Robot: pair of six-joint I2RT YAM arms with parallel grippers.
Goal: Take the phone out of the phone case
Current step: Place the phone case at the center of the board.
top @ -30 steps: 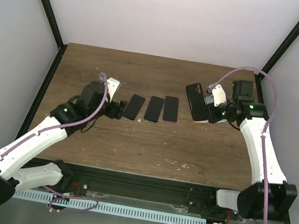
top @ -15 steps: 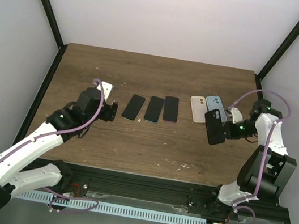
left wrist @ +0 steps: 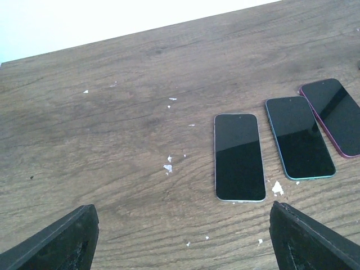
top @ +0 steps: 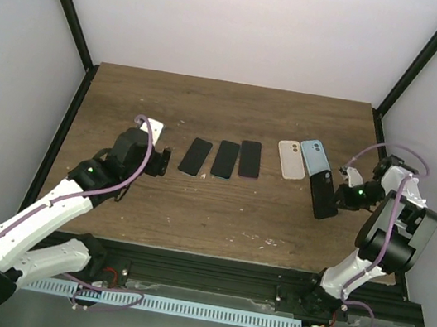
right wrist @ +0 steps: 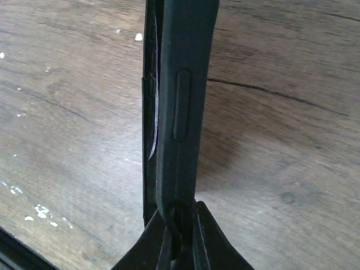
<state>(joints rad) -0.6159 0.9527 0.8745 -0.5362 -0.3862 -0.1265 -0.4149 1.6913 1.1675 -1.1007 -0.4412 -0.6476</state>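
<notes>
- My right gripper (right wrist: 181, 228) is clamped on the lower end of the phone case (right wrist: 185, 67), its fingers pinched close together with the case edge between them.
- That case (top: 324, 195) looks to be empty. It is held out to the left of the gripper, near the right side of the worktop (top: 210, 112), just in front of a cream case (top: 290, 160) and a light blue case (top: 314, 156) lying side by side.
- On the right wrist view I see the case edge-on, with its moulded side button. A thin pale seam runs along one side, and I cannot tell whether that is the lip of the case or only a reflection.
- I also cannot tell whether the far end of the case touches the wood.
- My left gripper (left wrist: 183, 216) hangs wide open with nothing in it, well above the worktop and just beside a row of three bare phones (top: 225, 159), well apart from the held case.
- My reading of progress: this case is already separated from its phone and is being set down. Laying the empty case down and letting go are still to do, and I judge that will need only the right arm.
</notes>
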